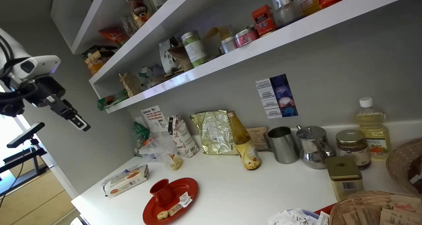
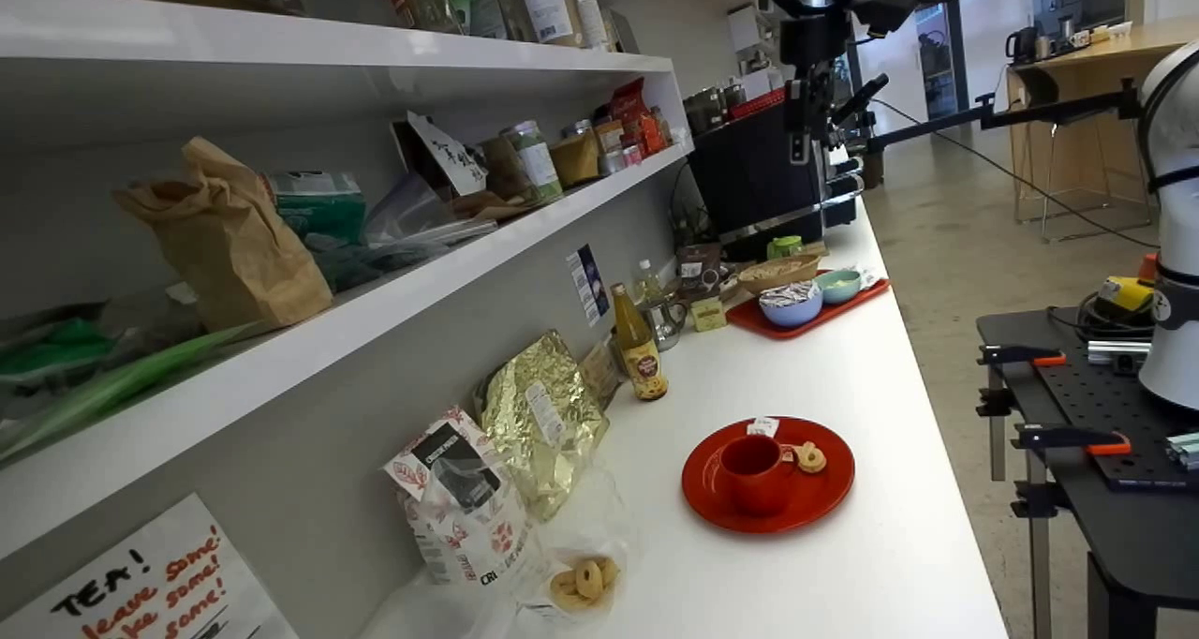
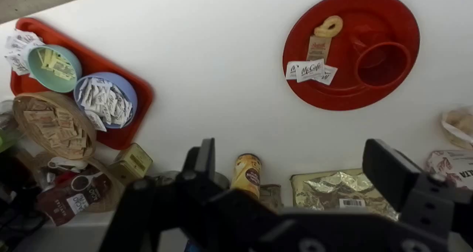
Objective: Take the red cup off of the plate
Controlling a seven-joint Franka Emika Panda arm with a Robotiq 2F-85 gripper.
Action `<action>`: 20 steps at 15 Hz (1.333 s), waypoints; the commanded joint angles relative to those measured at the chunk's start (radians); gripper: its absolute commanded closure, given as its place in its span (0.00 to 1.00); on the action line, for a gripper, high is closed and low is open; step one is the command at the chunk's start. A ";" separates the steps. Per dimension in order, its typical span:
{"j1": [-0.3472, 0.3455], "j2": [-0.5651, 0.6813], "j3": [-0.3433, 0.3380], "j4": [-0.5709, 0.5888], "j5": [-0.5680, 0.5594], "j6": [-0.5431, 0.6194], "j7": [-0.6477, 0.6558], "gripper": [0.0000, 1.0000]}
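Observation:
The red cup point(image 1: 163, 193) stands upright on the round red plate point(image 1: 188, 186) on the white counter. Cup point(image 2: 761, 485) and plate point(image 2: 824, 495) also show in an exterior view. In the wrist view the cup point(image 3: 384, 65), handle at its side, sits toward the right of the plate point(image 3: 342, 103). A ring biscuit point(image 3: 329, 26), a brown packet point(image 3: 318, 48) and white packets point(image 3: 310, 70) share the plate. My gripper point(image 3: 290, 145) is open and empty, its fingers wide apart. In both exterior views the gripper point(image 1: 82, 124) point(image 2: 801, 147) hangs high above the counter, well away from the cup.
A yellow bottle point(image 3: 247, 174) and a gold foil bag point(image 1: 215, 132) stand along the wall. A red tray point(image 3: 142, 96) holds bowls of packets, with a woven basket point(image 3: 57, 126) beside them. A white shelf point(image 1: 197, 71) juts out over the counter's back.

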 commanded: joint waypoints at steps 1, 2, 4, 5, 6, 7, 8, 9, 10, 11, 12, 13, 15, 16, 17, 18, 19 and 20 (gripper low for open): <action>0.028 0.114 0.009 0.106 -0.016 0.066 -0.011 0.00; 0.043 0.132 0.029 0.127 -0.014 0.077 -0.003 0.00; 0.068 0.200 0.056 0.180 -0.020 0.112 -0.006 0.00; 0.079 0.231 0.066 0.203 -0.022 0.125 -0.007 0.00; 0.095 0.276 0.081 0.230 -0.021 0.143 -0.009 0.00; 0.108 0.309 0.091 0.252 -0.022 0.154 -0.012 0.00; 0.124 0.361 0.107 0.273 -0.023 0.177 -0.012 0.00; 0.138 0.391 0.112 0.290 -0.023 0.186 -0.018 0.00; 0.155 0.449 0.125 0.310 -0.021 0.207 -0.016 0.00; 0.170 0.491 0.130 0.326 -0.018 0.215 -0.020 0.00; 0.187 0.534 0.136 0.343 -0.018 0.220 -0.022 0.00; 0.202 0.573 0.139 0.359 -0.023 0.222 -0.023 0.00; 0.233 0.649 0.141 0.387 -0.024 0.212 -0.016 0.00; 0.248 0.693 0.143 0.399 -0.039 0.206 0.004 0.00; 0.261 0.729 0.140 0.414 -0.051 0.199 0.011 0.00; 0.276 0.779 0.138 0.426 -0.082 0.195 0.039 0.00; 0.290 0.809 0.131 0.437 -0.100 0.186 0.050 0.00; 0.305 0.857 0.122 0.446 -0.130 0.182 0.077 0.00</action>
